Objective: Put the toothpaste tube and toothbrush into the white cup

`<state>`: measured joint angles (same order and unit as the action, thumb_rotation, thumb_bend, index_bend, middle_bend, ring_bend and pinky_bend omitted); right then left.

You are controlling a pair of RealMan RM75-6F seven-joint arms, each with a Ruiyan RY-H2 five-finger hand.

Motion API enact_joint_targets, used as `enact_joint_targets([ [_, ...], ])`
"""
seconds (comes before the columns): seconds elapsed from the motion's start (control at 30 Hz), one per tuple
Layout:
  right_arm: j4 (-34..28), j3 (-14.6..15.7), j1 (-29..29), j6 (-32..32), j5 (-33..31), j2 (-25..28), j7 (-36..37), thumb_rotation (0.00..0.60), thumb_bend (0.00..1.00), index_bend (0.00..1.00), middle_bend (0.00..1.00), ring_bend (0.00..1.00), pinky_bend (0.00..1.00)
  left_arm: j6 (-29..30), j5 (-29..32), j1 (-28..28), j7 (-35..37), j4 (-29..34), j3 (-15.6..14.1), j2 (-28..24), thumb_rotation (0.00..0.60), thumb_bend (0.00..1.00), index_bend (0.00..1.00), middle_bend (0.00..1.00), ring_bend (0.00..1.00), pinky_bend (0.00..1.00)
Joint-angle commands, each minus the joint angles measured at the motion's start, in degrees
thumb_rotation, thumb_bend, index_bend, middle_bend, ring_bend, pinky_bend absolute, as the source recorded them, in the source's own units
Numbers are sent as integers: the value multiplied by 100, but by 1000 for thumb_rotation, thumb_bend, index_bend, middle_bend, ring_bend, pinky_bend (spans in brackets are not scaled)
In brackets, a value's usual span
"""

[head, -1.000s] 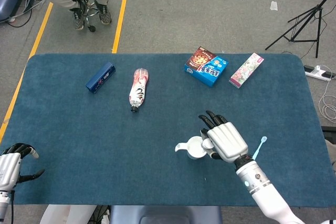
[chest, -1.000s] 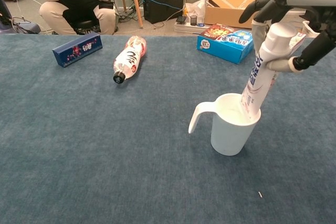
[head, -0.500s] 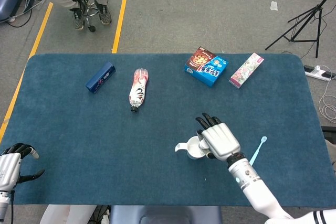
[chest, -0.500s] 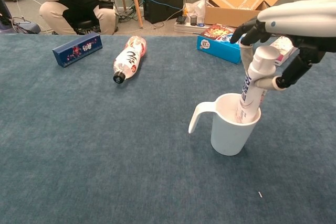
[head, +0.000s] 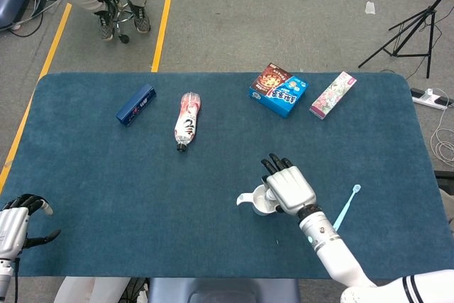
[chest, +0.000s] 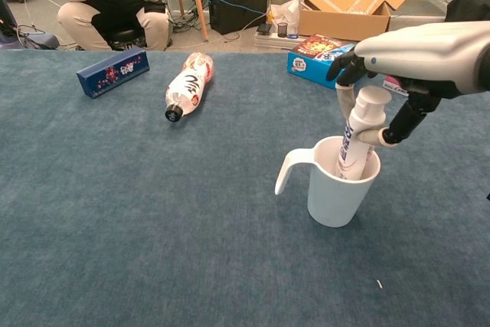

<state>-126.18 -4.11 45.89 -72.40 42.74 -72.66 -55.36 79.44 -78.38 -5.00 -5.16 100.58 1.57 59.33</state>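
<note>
The white cup (chest: 337,193) stands upright on the blue table, handle to the left; in the head view only its handle and part of its rim (head: 250,200) show beside my hand. My right hand (chest: 402,55) (head: 289,188) hovers over the cup and grips the white toothpaste tube (chest: 355,132), whose lower end is inside the cup. The light blue toothbrush (head: 345,206) lies on the table to the right of the cup. My left hand (head: 20,219) hovers over the table's near left edge, fingers apart and holding nothing.
At the far side lie a dark blue box (head: 135,103), a plastic bottle on its side (head: 186,120), a blue snack box (head: 278,90) and a pink box (head: 333,94). A person sits beyond the table.
My right hand has lowered and shifted left, sinking the toothpaste tube deeper into the cup. The left hand has not moved.
</note>
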Motion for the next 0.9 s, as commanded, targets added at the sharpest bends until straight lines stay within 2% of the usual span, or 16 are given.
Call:
enact_joint_targets([
  [0.03,63,3,47,4,-65,-62,-17,600,352,650,158,2,188,2,-2,1,4,4,0,-3,600,0,505,379,234,281],
  [0.9,501,22,402,50,-450,-589,-18,600,352,650,158,2,188,50,-36,26,66,45,2,-60,600,0,505,379,234,281],
])
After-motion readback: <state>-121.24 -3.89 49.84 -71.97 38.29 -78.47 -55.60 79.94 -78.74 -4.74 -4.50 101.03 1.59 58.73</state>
